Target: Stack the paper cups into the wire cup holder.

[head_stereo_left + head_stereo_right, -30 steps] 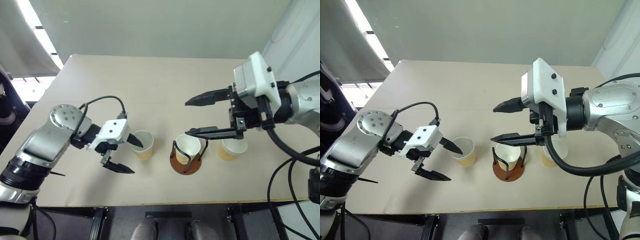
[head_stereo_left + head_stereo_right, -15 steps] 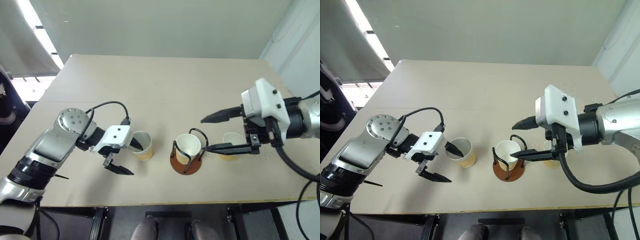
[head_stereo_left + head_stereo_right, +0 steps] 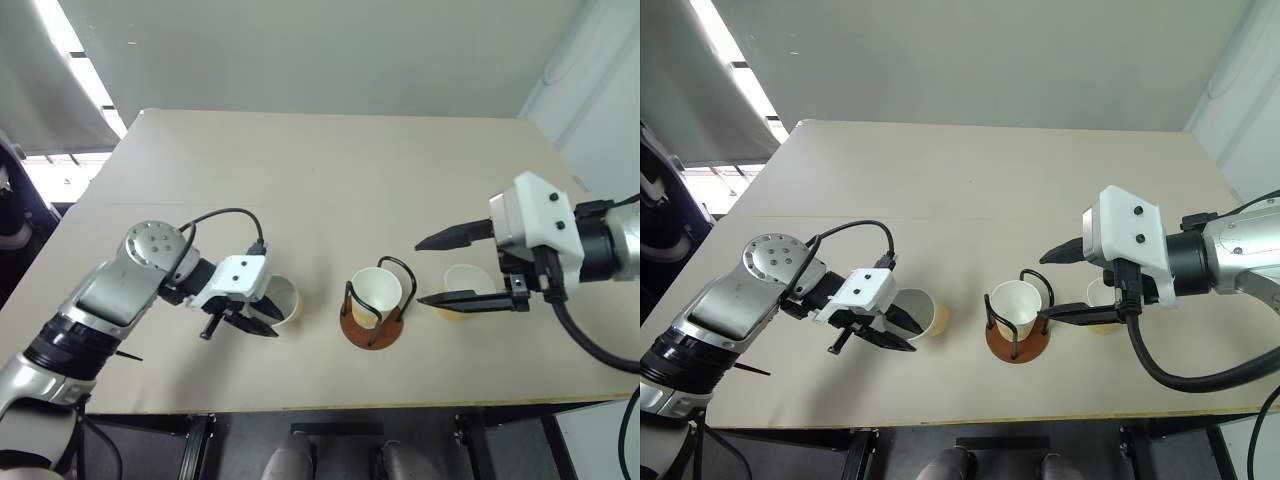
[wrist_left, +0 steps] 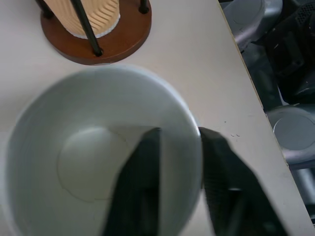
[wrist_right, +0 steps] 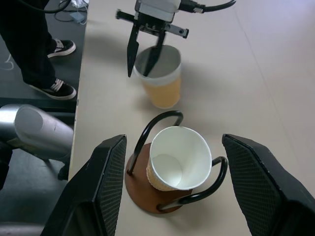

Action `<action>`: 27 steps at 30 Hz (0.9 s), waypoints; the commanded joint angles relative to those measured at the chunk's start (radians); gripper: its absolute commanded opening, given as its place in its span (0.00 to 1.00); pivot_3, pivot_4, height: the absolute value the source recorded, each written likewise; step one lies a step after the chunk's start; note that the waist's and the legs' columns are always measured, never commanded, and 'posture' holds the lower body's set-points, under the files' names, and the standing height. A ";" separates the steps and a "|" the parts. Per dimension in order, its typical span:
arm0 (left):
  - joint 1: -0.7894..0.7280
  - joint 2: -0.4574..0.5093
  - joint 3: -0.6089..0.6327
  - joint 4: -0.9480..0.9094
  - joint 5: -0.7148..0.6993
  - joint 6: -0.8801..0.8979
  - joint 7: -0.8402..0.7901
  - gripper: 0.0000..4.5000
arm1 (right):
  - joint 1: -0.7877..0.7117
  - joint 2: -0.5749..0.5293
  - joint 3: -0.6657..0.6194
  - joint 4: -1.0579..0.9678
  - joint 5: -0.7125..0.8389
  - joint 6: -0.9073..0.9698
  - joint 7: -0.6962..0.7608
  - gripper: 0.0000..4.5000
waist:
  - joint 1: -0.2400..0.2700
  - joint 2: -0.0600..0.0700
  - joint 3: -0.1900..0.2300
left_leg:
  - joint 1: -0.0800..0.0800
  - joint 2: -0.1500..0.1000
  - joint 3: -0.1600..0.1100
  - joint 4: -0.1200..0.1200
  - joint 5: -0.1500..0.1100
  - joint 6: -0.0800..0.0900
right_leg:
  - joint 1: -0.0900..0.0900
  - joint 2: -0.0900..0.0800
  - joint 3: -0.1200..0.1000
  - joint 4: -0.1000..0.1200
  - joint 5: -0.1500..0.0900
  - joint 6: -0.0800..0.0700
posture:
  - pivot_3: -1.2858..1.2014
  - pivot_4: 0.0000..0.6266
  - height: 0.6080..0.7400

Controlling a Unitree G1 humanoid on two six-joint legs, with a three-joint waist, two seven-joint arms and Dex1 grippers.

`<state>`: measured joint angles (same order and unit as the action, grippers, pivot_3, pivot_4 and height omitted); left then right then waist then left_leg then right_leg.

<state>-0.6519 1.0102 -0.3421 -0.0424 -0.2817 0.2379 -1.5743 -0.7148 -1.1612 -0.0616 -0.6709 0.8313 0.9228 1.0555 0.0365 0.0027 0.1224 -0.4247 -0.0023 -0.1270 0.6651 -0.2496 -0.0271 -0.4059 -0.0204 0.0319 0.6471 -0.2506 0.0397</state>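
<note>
step: the second cup is being picked up. One cup [image 3: 376, 296] already stands in the holder [image 3: 371, 318], tilted a little; two cups are left on the tabletop [image 3: 330, 170], all close to its near edge.
left pincer: the left pincer [image 3: 892, 328] has pinched the near wall of the left cup [image 3: 925, 313] by the rim, one finger [image 4: 140, 189] inside and the other outside. This cup stands just to the left of the holder, apart from it.
right pincer: the right pincer [image 3: 446, 270] hangs wide and empty between the holder and the right cup [image 3: 466, 287], one finger above that cup's near rim, holding nothing. The right cup stands just to the right of the holder.
next move: judged from here, lift the left cup straight up until it clears the wire loops, carry it over the holder, line it up with the tilted cup's mouth and lower it in. The thin wall may buckle or slip in a rim pinch, and the tilt below could keep it from nesting.
change: a second ago the left pincer stood wide around the cup's rim; now it is closed on the wall. The right pincer was then over the holder; it has drawn off to the right and lower.
</note>
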 commanded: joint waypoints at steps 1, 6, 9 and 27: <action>-0.009 0.013 -0.009 -0.011 -0.011 -0.014 -0.040 0.00 | -0.006 -0.013 -0.024 0.001 -0.006 -0.016 -0.003 0.70 | 0.000 0.000 0.000 | 0.000 0.000 0.000 0.000 0.000 0.000 | 0.000 0.000 0.000 0.000 0.000 0.000 | 0.52 0.24 1.00; -0.014 0.013 -0.013 -0.010 -0.015 -0.015 -0.040 0.00 | -0.010 -0.010 -0.018 0.006 -0.012 -0.018 -0.005 0.70 | 0.000 0.000 0.000 | 0.000 0.000 0.000 0.000 0.000 0.000 | 0.000 0.000 0.000 0.000 0.000 0.000 | 0.52 0.24 1.00; -0.015 0.018 -0.010 -0.015 -0.019 -0.017 -0.040 0.00 | -0.012 -0.008 -0.018 0.005 -0.014 -0.016 -0.006 0.70 | 0.000 0.000 0.000 | 0.000 0.000 0.000 0.000 0.000 0.000 | 0.000 0.000 0.000 0.000 0.000 0.000 | 0.52 0.24 1.00; -0.193 0.017 0.057 0.059 -0.111 0.060 -0.040 0.00 | -0.035 -0.023 -0.023 0.030 -0.013 -0.017 0.015 0.70 | -0.001 0.000 0.000 | 0.000 0.000 0.000 0.000 0.000 0.000 | 0.000 0.000 0.000 0.000 0.000 0.000 | 0.52 0.24 1.00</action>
<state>-0.8233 1.0298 -0.3159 0.0188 -0.3698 0.2822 -1.5788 -0.7276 -1.1634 -0.0615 -0.6375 0.8212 0.9217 1.0618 0.0358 0.0029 0.1222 -0.4251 -0.0022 -0.1269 0.6653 -0.2496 -0.0270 -0.4064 -0.0204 0.0319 0.6469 -0.2506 0.0398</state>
